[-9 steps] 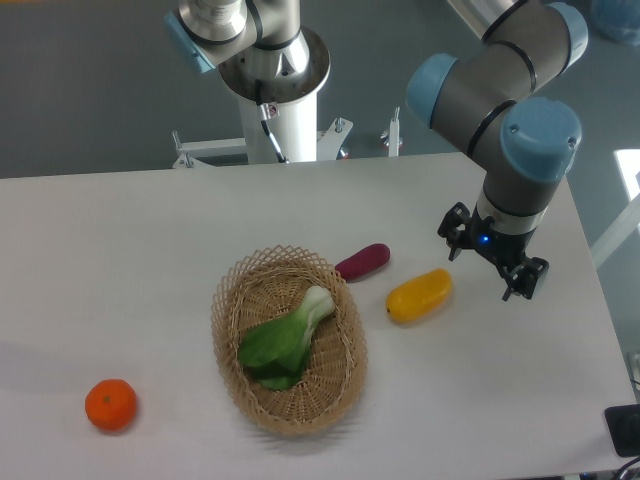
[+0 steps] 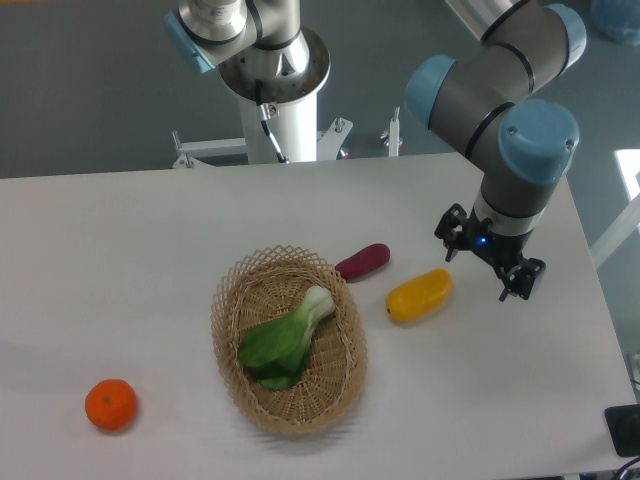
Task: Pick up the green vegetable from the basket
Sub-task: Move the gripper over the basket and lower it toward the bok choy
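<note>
The green vegetable (image 2: 286, 340) lies inside the basket (image 2: 232, 318), leaves toward the front left, pale stalk toward the back right. The tan wicker basket sits at the middle front of the white table. My gripper (image 2: 484, 258) hangs over the right side of the table, well to the right of the basket and just right of the yellow vegetable. Its fingers (image 2: 449, 229) stand apart with nothing between them.
A yellow oblong vegetable (image 2: 420, 295) lies right of the basket. A dark purple-red oblong one (image 2: 363, 261) lies just behind the basket's right rim. An orange fruit (image 2: 110, 404) sits at the front left. The arm's base column (image 2: 275, 90) stands behind the table.
The gripper has barely moved. Nothing else moved.
</note>
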Available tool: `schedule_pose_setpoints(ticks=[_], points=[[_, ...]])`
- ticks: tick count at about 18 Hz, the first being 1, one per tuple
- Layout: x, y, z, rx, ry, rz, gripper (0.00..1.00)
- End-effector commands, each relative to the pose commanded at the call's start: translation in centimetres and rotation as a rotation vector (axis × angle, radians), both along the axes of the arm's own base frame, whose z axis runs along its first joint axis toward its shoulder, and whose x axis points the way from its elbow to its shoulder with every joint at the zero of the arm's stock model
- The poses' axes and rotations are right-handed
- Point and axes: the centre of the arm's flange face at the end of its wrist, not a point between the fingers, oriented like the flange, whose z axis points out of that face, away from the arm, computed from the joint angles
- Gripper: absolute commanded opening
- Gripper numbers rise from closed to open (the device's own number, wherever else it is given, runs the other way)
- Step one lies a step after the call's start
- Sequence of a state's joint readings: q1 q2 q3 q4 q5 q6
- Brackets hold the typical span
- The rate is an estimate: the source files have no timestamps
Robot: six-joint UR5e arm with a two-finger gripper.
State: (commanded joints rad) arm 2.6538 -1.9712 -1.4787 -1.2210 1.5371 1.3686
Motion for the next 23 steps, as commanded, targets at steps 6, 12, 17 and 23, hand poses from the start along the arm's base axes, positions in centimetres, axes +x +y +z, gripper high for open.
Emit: schedule_pose_setpoints(ticks=[6, 12, 17, 23], points=[[5.6, 3.8, -1.4, -0.009, -0.034, 0.072, 1.0], [12.5, 6.9, -4.3, -0.037, -0.064, 0.039, 1.0], [16.9, 8.6, -6.3, -0.068, -0.099, -0.016, 1.0], [19.1, 10.0, -8.2, -0.086, -0.105, 0.109, 1.0]])
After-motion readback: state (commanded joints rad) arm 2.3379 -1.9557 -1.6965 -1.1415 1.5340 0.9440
